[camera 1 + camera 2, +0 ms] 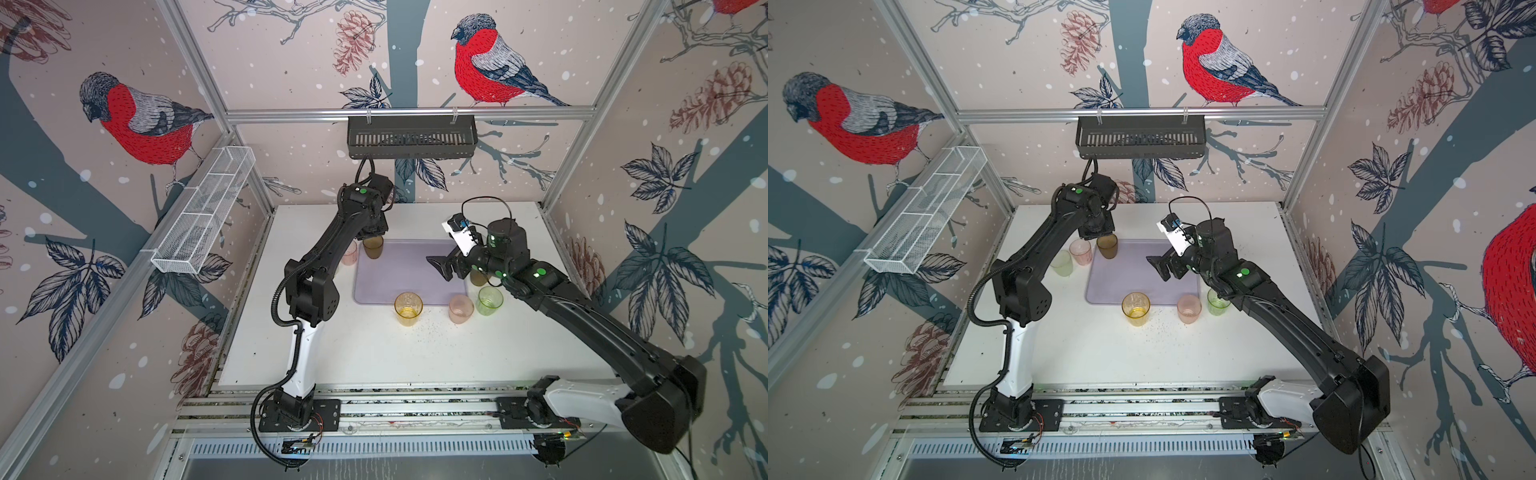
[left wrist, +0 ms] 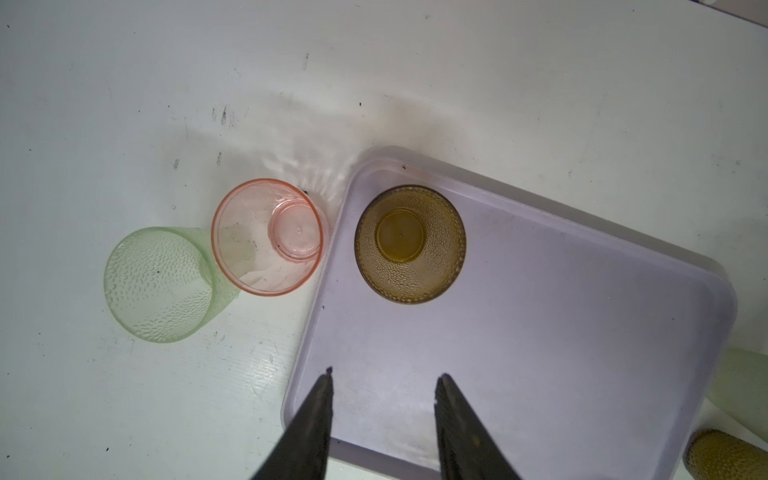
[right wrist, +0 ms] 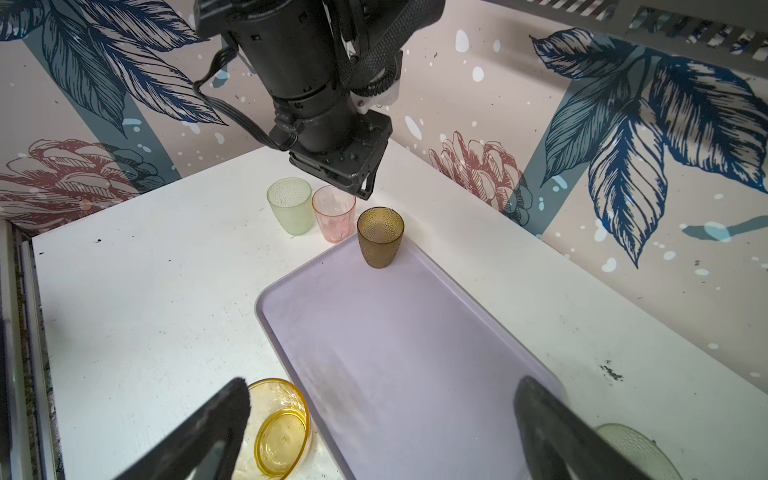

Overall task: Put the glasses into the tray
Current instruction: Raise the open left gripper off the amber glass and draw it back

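The brown glass (image 2: 410, 244) is set upright in the far-left corner of the tray (image 2: 540, 332). The left hand (image 2: 384, 382), parted and empty, should be lifted straight up so the pink glass (image 2: 268, 237) just beside is not knocked. The right hand (image 3: 382, 399) is held wide open over the tray.

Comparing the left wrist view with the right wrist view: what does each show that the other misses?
Only the left wrist view clearly shows the left gripper's jaws apart and empty above the tray.

Only the right wrist view shows the yellow glass beside the tray's near corner, and the open right gripper.

Both show the brown glass standing in a tray corner, with the pink glass and pale green glass outside it.
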Controlling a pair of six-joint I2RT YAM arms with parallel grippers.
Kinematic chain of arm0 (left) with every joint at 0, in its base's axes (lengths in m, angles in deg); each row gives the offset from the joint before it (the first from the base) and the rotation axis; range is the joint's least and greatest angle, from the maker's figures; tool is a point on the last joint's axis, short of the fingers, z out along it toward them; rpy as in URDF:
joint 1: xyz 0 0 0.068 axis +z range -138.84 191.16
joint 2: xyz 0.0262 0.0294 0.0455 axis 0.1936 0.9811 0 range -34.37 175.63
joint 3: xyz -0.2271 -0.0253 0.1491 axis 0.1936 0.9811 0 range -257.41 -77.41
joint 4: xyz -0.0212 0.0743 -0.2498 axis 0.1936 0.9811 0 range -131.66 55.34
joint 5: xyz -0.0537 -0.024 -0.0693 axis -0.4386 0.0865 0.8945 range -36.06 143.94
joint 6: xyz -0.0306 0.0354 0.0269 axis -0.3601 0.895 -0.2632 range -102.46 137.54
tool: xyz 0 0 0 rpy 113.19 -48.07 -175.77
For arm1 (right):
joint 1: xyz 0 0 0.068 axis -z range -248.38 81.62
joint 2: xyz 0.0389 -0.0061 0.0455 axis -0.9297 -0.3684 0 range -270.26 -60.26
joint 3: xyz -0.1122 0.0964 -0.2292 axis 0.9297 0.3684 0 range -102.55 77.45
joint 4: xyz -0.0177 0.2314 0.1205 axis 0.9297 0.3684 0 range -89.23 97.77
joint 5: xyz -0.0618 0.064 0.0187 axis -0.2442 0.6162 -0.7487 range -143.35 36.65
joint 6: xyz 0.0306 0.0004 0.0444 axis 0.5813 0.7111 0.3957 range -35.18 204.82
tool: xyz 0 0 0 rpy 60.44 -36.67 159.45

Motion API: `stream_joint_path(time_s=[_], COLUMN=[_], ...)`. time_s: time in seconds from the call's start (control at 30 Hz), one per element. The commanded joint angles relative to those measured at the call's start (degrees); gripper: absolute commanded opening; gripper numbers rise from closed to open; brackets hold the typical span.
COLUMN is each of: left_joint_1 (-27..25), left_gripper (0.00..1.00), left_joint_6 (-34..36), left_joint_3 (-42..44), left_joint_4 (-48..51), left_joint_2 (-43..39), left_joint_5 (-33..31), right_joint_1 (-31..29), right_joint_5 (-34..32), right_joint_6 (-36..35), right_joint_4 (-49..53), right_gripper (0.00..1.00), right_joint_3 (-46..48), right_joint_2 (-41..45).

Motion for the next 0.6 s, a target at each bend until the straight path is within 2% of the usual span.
stream_joint_path(time_s=[0.0, 0.13, 0.33, 0.57], left_joint_1=[-1.13, -1.87, -2.53, -4.89], left_gripper=[0.46, 0.46, 0.47, 0.57], left_joint_6=[-0.66, 0.47, 2.47, 4.08], left_joint_3=[0.59, 2.08, 9.83, 18.92], left_joint_4=[1.99, 0.4, -5.53, -10.42], left_joint_2=[-1.22, -2.64, -7.2, -13.56], left_joint_5=[-1.56, -0.68, 2.06, 2.71], right_joint_1=[-0.52, -0.87, -3.07, -8.25], right_joint_5=[-2.92, -5.8, -10.43, -16.39], right_joint_6=[1.6, 3.76, 9.51, 17.92], right_joint_4=[2.25, 4.08, 6.77, 8.02], right_gripper=[0.99, 1.0, 0.99, 1.0], right_joint_3=[-1.41, -2.69, -4.41, -3.61], right_joint_2=[-0.3, -0.43, -0.96, 0.24])
